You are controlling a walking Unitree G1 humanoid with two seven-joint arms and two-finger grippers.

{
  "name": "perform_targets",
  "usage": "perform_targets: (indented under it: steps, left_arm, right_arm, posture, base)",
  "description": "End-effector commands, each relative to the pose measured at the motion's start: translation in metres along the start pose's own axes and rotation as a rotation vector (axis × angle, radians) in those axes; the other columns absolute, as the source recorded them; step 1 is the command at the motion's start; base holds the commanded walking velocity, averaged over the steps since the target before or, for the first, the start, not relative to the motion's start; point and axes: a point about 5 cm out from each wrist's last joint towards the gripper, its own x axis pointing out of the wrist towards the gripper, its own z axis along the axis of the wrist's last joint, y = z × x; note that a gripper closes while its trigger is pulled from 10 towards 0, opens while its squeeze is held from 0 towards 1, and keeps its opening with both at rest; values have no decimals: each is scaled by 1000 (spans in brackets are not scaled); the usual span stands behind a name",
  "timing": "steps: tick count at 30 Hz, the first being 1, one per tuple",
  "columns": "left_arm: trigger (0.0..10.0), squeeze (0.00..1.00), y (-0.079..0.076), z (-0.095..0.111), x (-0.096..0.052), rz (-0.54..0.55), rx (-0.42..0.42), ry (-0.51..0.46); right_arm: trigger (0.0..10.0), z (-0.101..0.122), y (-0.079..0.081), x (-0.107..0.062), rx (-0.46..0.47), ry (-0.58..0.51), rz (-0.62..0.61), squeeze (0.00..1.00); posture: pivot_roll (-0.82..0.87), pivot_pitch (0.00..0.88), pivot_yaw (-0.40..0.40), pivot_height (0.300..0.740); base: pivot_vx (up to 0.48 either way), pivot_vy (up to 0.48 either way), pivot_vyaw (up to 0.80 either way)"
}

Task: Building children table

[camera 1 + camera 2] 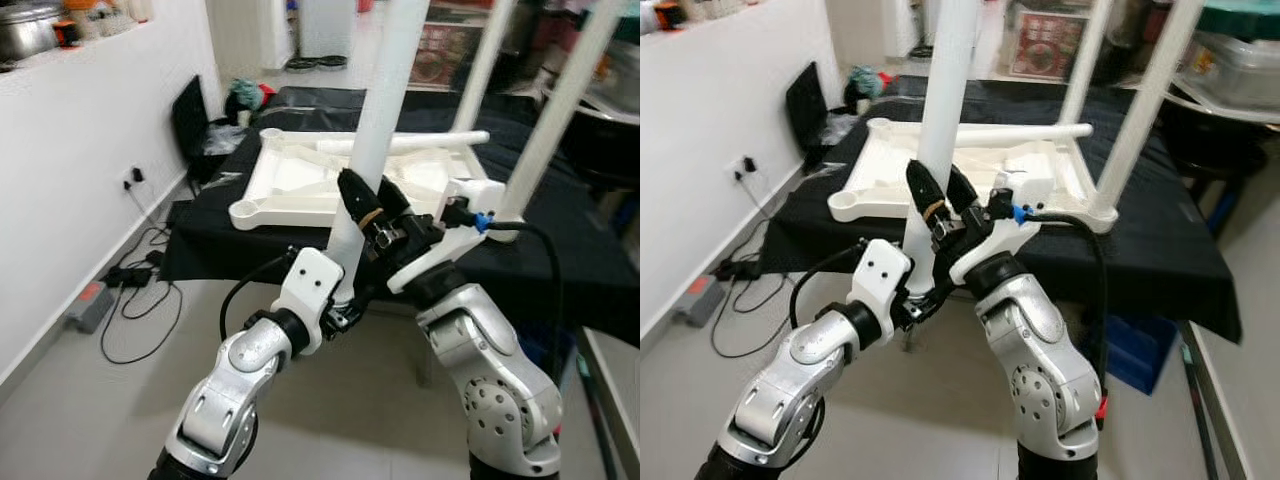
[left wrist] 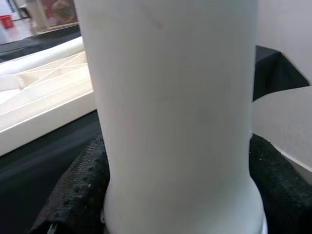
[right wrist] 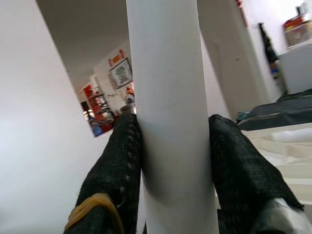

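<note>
Black-draped work table (image 1: 560, 262) sits beyond both grippers, carrying the upside-down white plastic child's tabletop (image 1: 300, 180) with two white legs standing at its two right corners and one loose white leg (image 1: 405, 143) lying across it. Long white plastic tube leg (image 1: 385, 120) stands near-vertical between both sets of jaws — right gripper (image 1: 375, 208) clamped on it mid-shaft, left gripper (image 2: 178, 195) clamped just below, near its lower end.

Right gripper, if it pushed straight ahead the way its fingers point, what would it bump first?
The white table leg. The right gripper already has it between its fingers, so it would push the leg before anything else.
</note>
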Motion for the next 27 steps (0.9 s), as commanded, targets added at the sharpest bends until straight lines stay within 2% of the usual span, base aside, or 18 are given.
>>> perform_targets:
  steps: [1, 5, 7, 10, 12, 16, 18, 22, 27]
  left_arm:
    - [10000, 0, -2, -4, -2, 0, 31, 26]
    - [10000, 0, -3, -5, -4, -1, 55, 33]
    - [10000, 0, -2, -8, -8, 5, 62, 38]
    - [10000, 0, -2, -8, -10, 3, 56, 42]
    - [10000, 0, 1, -9, -15, 40, 55, 32]
    - [10000, 0, 2, -7, -18, 62, 51, 17]
    - [10000, 0, 2, -7, -18, 67, 56, 17]
    - [10000, 0, 3, -4, -17, 71, 47, 5]
    - [10000, 0, 4, -2, -16, 79, 47, -2]
  right_arm:
    - [10000, 2, -3, -1, -15, 2, -32, 0]
    - [10000, -2, -6, 2, -46, 44, -51, 0]
    - [10000, -9, -15, 1, -100, 97, -87, 0]
    - [10000, -10, -17, 0, -101, 103, -91, 0]
    - [10000, -10, -31, -9, -156, 97, -183, 0]
    - [10000, -9, -39, -14, -175, 85, -235, 0]
    - [10000, -8, -41, -15, -179, 82, -245, 0]
    - [10000, -9, -41, -17, -190, 88, -253, 0]
    - [10000, -10, -40, -16, -214, 104, -246, 0]
  posture:
    - [66, 155, -9, 740]
    - [69, 156, -11, 740]
    - [70, 162, -10, 740]
    - [70, 162, -10, 740]
    - [70, 167, -14, 740]
    - [68, 169, -13, 740]
    - [68, 169, -13, 740]
    - [64, 166, -10, 740]
    - [66, 164, -12, 740]
  base:
    - [0, 0, 0]
    - [0, 0, 0]
    - [0, 0, 0]
    - [0, 0, 0]
    - [0, 0, 0]
    - [0, 0, 0]
    - [0, 0, 0]
    - [0, 0, -763]
    - [0, 0, 0]
